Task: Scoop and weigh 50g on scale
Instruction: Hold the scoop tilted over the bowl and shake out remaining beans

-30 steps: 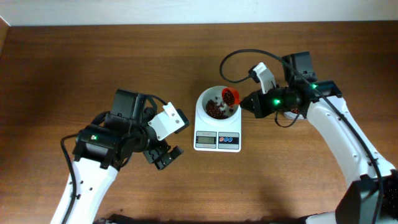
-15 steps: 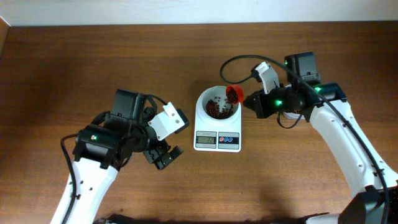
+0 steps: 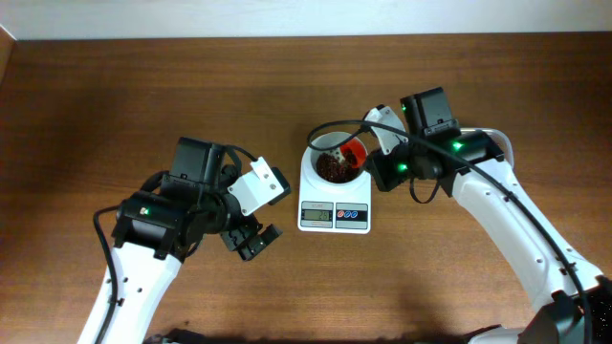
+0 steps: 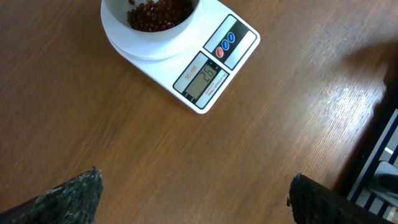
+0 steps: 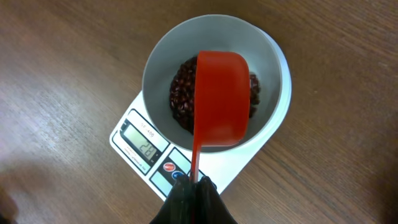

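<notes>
Since 1 second ago the right gripper (image 5: 191, 186), clamped on the red scoop (image 5: 221, 102), shifts left over the scale (image 5: 140, 146), so beans (image 5: 183, 93) land inside. Left gripper (image 3: 251, 239) idles wide open, empty.

Right end effector (image 5: 194, 188) clamped on red scoop (image 5: 221, 99) handle; scoop cup above beans (image 5: 181, 93) in bowl (image 5: 155, 62) on scale (image 5: 140, 144).

scale (image 5: 137, 144): white, flat, round bowl (image 5: 273, 68) on top, just ahead of the right claw (image 5: 193, 186)
beans (image 5: 182, 93): dark red-brown heap inside the bowl, ahead of that claw
</notes>
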Motion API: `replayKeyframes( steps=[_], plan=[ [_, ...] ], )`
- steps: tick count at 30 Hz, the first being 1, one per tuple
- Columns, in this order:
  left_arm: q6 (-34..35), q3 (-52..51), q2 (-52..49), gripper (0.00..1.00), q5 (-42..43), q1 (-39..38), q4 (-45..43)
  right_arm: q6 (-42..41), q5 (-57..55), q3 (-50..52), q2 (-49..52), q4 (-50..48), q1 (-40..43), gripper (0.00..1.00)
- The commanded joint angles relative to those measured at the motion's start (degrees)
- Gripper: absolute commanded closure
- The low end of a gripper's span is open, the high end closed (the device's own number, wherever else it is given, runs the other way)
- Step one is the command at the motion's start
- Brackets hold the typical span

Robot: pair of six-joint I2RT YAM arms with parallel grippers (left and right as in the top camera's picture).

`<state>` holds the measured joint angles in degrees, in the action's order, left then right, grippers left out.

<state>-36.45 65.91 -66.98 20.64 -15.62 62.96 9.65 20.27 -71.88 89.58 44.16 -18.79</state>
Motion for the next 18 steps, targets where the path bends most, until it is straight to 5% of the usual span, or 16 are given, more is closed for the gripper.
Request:
replayKeyframes(
  steps=[1, 18],
  plan=[
    [-0.9, 0.94, 0.24, 0.01, 1.01, 0.28, -0.07, 0.42, -1.49, -0.46, -1.27, -0.04, -0.39, 0.96],
    [-0.9, 0.94, 0.24, 0.01, 1.01, 0.28, -0.07, 0.48, -1.51, -0.46, -1.27, -1.57, -0.39, 0.96]
  ],
)
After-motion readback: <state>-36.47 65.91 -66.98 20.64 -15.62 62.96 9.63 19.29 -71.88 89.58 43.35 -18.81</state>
